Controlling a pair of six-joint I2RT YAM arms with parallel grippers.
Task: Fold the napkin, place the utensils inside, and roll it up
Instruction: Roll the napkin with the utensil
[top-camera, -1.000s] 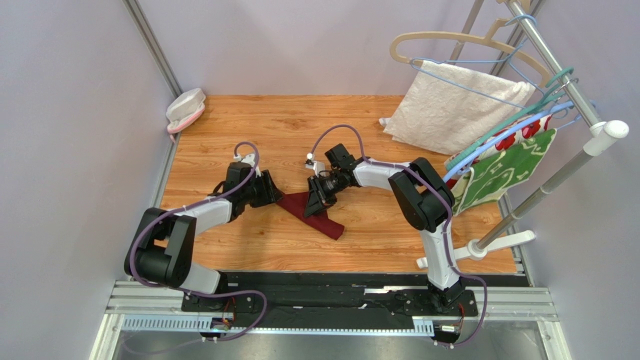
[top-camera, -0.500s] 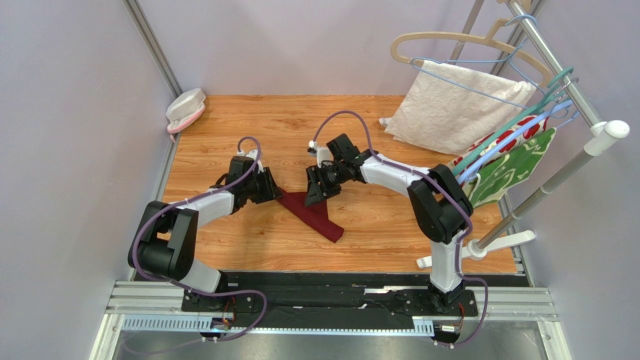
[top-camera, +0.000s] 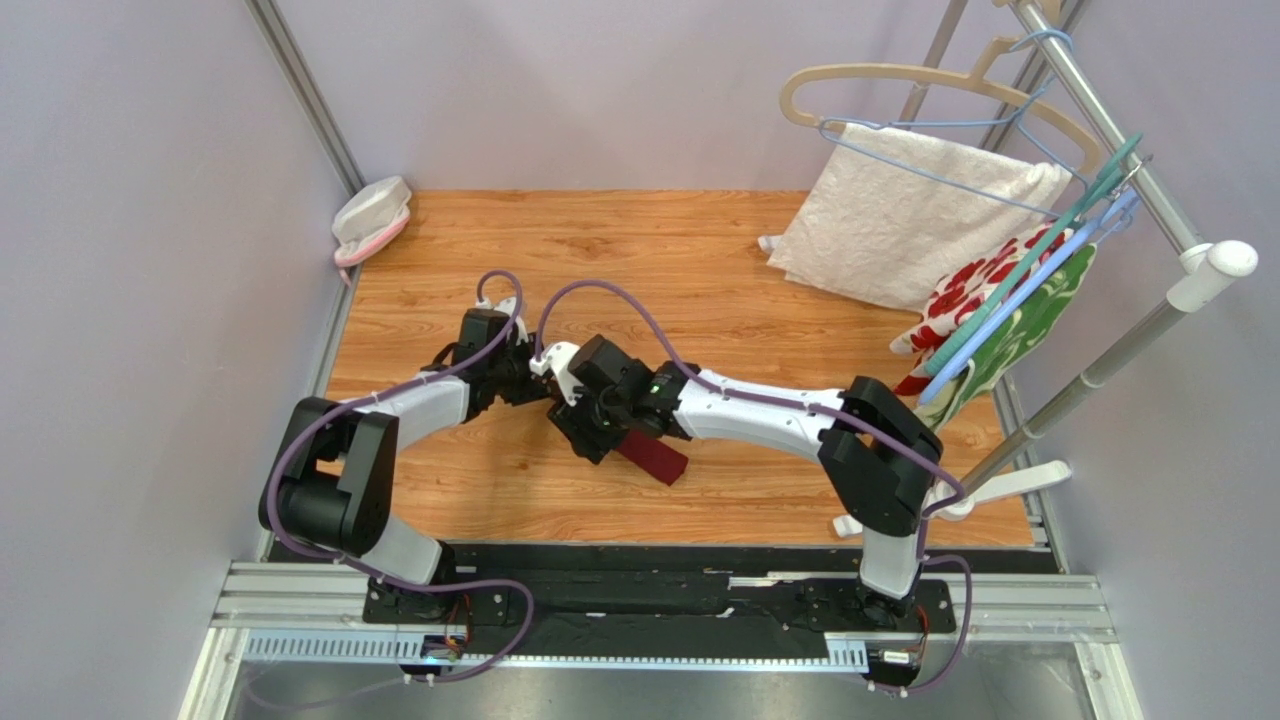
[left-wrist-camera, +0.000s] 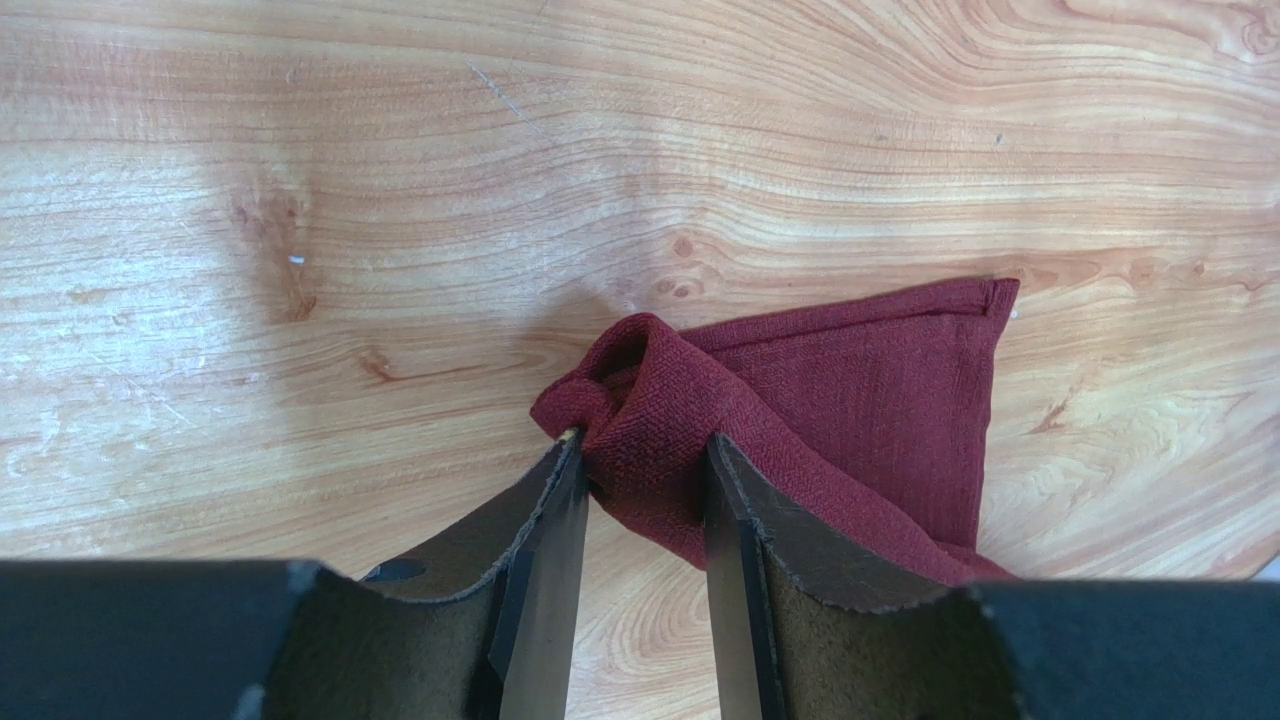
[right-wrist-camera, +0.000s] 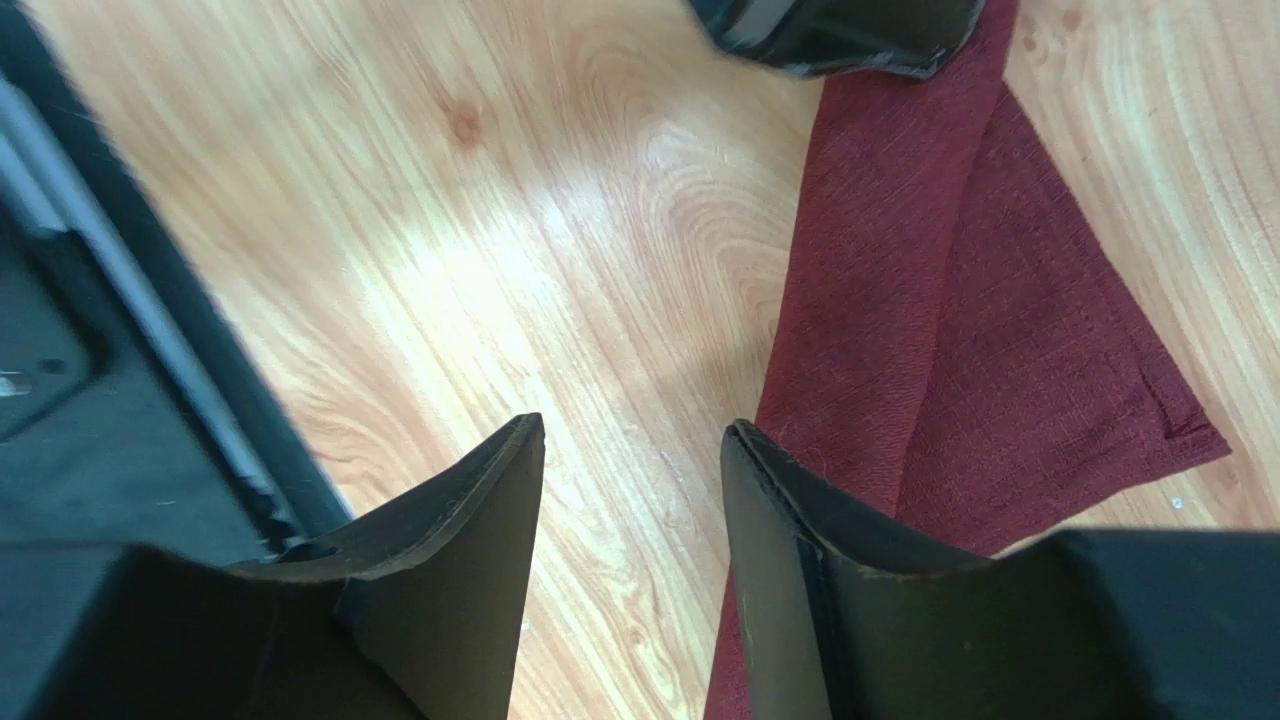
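Note:
The dark red napkin lies folded on the wooden table, mostly hidden under my right arm in the top view. In the left wrist view, my left gripper is shut on a bunched corner of the napkin. It sits at the napkin's left end in the top view. My right gripper is open and empty, low over bare wood just left of the napkin's edge. In the top view it is close beside the left gripper. No utensils are in view.
A white towel hangs on a hanger at the back right. Red-and-green floral cloths hang from a rack whose base stands at the right edge. A pink-and-white object lies at the back left corner. The black rail borders the near edge.
My right arm has swung from the napkin's far side across it toward the near left, ending beside the left gripper. The left gripper has stayed at the napkin's left end.

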